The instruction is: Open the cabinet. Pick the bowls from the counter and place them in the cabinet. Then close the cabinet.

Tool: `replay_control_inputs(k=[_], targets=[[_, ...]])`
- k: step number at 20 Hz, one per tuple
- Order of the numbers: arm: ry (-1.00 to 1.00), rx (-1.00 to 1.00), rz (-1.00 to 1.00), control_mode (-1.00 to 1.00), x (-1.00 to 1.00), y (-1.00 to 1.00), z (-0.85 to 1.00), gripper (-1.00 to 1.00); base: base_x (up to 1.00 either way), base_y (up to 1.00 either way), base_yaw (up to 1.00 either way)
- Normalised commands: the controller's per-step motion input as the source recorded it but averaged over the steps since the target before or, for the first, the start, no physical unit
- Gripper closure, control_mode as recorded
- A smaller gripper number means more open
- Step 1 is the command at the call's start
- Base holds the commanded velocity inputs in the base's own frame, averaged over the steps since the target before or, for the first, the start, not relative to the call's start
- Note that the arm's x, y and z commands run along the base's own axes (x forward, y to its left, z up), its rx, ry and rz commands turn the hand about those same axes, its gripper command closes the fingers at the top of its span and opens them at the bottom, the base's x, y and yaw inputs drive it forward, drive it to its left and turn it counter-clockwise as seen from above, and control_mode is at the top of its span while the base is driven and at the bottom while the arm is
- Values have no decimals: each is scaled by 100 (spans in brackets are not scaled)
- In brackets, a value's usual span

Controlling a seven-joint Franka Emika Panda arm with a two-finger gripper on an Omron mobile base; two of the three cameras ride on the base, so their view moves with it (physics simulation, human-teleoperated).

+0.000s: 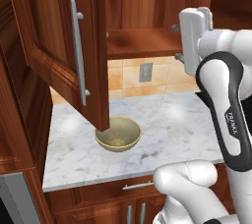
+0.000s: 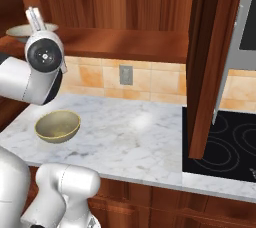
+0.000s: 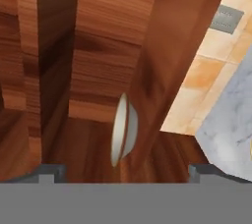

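In your left base view, the open cabinet door (image 1: pixel 59 46) overhangs the deep bowl (image 1: pixel 118 133) at the table's (image 1: pixel 182 125) centre; bare marble lies right.

In your right base view, the shallow bowl (image 2: pixel 22 31) sits upper left on the shelf (image 2: pixel 125 42).

In your hand view, the gripper (image 3: pixel 125 171) stands wide, empty, near that bowl (image 3: pixel 123 129).

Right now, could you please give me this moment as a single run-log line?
cabinet: doors open | shallow bowl: on shelf | deep bowl: on counter | claw: open, empty, facing shelf
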Motion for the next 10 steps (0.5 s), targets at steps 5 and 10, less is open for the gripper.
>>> replay_control_inputs(k=[5, 10], targets=[[42, 0, 0, -100, -53, -13, -4, -100, 0, 0, 0], [15, 0, 5, -100, -29, -25, -9, -100, 0, 0, 0]])
